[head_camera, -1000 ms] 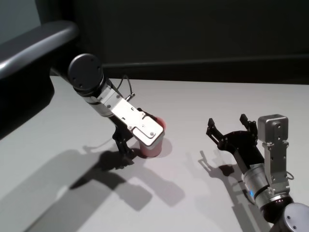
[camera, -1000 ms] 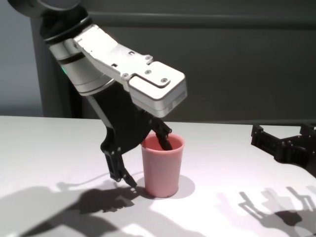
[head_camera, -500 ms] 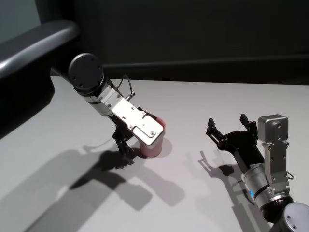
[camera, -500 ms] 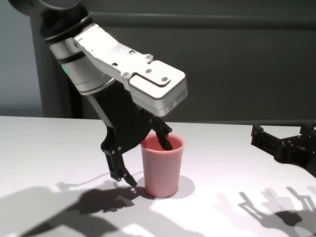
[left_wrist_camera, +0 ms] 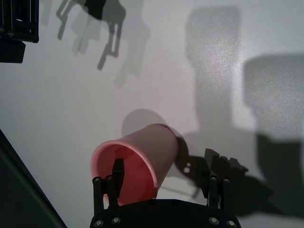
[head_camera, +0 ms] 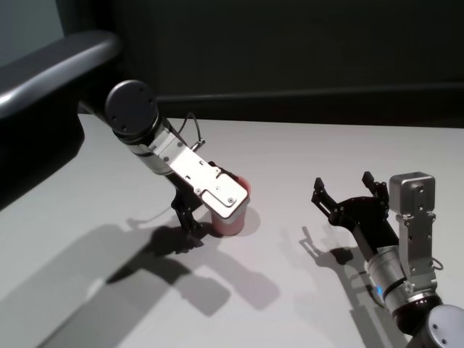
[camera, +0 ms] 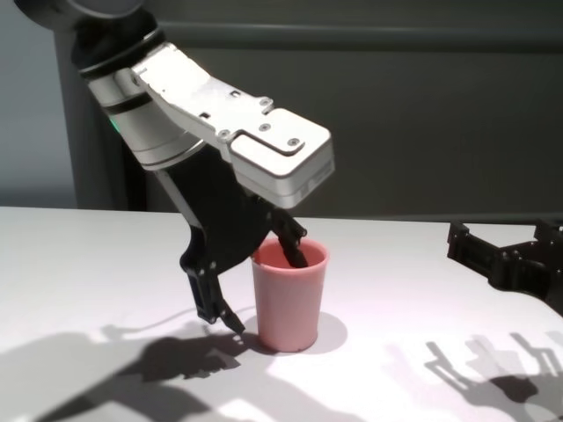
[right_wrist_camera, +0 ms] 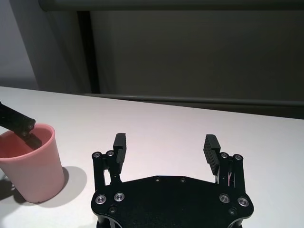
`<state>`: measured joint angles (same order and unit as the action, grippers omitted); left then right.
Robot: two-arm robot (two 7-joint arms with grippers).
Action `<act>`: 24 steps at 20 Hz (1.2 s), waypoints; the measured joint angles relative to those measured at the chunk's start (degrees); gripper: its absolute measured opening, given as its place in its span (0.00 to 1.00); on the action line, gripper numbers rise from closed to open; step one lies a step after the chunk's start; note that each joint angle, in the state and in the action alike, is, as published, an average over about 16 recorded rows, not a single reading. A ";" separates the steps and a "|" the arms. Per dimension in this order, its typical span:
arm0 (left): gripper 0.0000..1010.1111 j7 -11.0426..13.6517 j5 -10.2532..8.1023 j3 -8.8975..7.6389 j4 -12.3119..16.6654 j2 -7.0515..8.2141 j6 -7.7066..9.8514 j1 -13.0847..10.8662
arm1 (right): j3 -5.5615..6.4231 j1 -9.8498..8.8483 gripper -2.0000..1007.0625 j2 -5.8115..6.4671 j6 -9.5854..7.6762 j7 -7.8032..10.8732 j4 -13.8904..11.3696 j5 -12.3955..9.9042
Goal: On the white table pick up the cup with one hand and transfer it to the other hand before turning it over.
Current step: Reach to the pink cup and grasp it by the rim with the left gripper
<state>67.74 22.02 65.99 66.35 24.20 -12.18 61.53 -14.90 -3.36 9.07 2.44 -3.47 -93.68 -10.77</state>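
Head view – cup: the pink cup (head_camera: 233, 217) stands upright on the white table (head_camera: 290, 159), mostly hidden under the left gripper (head_camera: 210, 217).
Head view – left fingers: spread apart astride the cup's near wall; whether they touch it cannot be told here.
Head view – right gripper: the right gripper (head_camera: 346, 194) hovers low over the table well apart from the cup, fingers wide open and holding nothing.
Head view – room: bare table lies between the cup and the right gripper; the table's far edge meets a dark wall (head_camera: 290, 51).

Left wrist view – cup: the cup (left_wrist_camera: 135, 161) shows its open mouth, one finger (left_wrist_camera: 117, 173) inside the rim, the other finger (left_wrist_camera: 221, 166) outside beyond the wall.
Left wrist view – grip: the fingers are apart, with a gap between the outer finger and the cup wall; nothing is clamped.
Left wrist view – table: the table (left_wrist_camera: 57, 95) around the cup carries only shadows.

Right wrist view – fingers: the right gripper (right_wrist_camera: 165, 145) is open wide with only table between its fingers.
Right wrist view – cup: the cup (right_wrist_camera: 31, 161) stands off to one side, a dark fingertip dipping into its mouth.

Chest view – cup: the cup (camera: 288, 299) rests with its base on the table (camera: 88, 255).
Chest view – left gripper: the left gripper (camera: 259, 286) has one finger inside the rim and the other down beside the cup, tip near the table.
Chest view – right gripper: the right gripper (camera: 506, 251) is at the view's edge, open, well apart from the cup.
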 joint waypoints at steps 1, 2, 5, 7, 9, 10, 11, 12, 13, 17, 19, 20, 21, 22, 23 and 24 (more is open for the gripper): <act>0.94 0.00 0.00 -0.01 0.01 0.00 0.01 -0.01 | 0.00 0.00 1.00 0.00 0.00 0.00 0.00 0.00; 0.92 0.00 0.00 -0.02 0.02 0.01 0.01 -0.02 | 0.00 0.00 1.00 0.00 0.00 0.00 0.00 0.00; 0.86 0.00 0.01 -0.04 0.05 0.02 0.03 -0.05 | 0.00 0.00 1.00 0.00 0.00 0.00 0.00 0.00; 0.81 0.00 0.01 -0.05 0.06 0.03 0.03 -0.06 | 0.00 0.00 1.00 0.00 0.00 0.00 0.00 0.00; 0.75 0.00 0.01 -0.06 0.07 0.04 0.04 -0.07 | 0.00 0.00 1.00 0.00 0.00 0.00 0.00 0.00; 0.72 0.00 0.02 -0.07 0.08 0.04 0.05 -0.08 | 0.00 0.00 1.00 0.00 0.00 0.00 0.00 0.00; 0.68 0.00 0.02 -0.07 0.08 0.05 0.05 -0.08 | 0.00 0.00 0.99 0.00 0.00 0.00 0.00 0.00; 0.65 0.00 0.02 -0.08 0.09 0.05 0.05 -0.09 | 0.00 0.00 0.99 0.00 0.00 0.00 0.00 0.00; 0.61 0.00 0.02 -0.08 0.09 0.06 0.05 -0.09 | 0.00 0.00 0.99 0.00 0.00 0.00 0.00 0.00; 0.47 0.00 0.03 -0.10 0.11 0.07 0.06 -0.11 | 0.00 0.00 0.99 0.00 0.00 0.00 0.00 0.00; 0.40 0.00 0.04 -0.11 0.12 0.08 0.06 -0.12 | 0.00 0.00 0.99 0.00 0.00 0.00 0.00 0.00; 0.37 0.00 0.04 -0.11 0.12 0.08 0.06 -0.12 | 0.00 0.00 0.99 0.00 0.00 0.00 0.00 0.00; 0.33 0.00 0.04 -0.11 0.13 0.08 0.06 -0.12 | 0.00 0.00 0.99 0.00 0.00 0.00 0.00 0.00; 0.30 0.00 0.05 -0.11 0.13 0.09 0.06 -0.13 | 0.00 0.00 0.99 0.00 0.00 0.00 0.00 0.00; 0.27 0.00 0.05 -0.12 0.13 0.09 0.06 -0.13 | 0.00 0.00 0.99 0.00 0.00 0.00 0.00 0.00; 0.24 0.00 0.05 -0.12 0.14 0.09 0.06 -0.13 | 0.00 0.00 0.99 0.00 0.00 0.00 0.00 0.00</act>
<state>67.75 22.07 65.87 66.49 24.28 -12.12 61.40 -14.90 -3.36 9.07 2.44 -3.47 -93.68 -10.77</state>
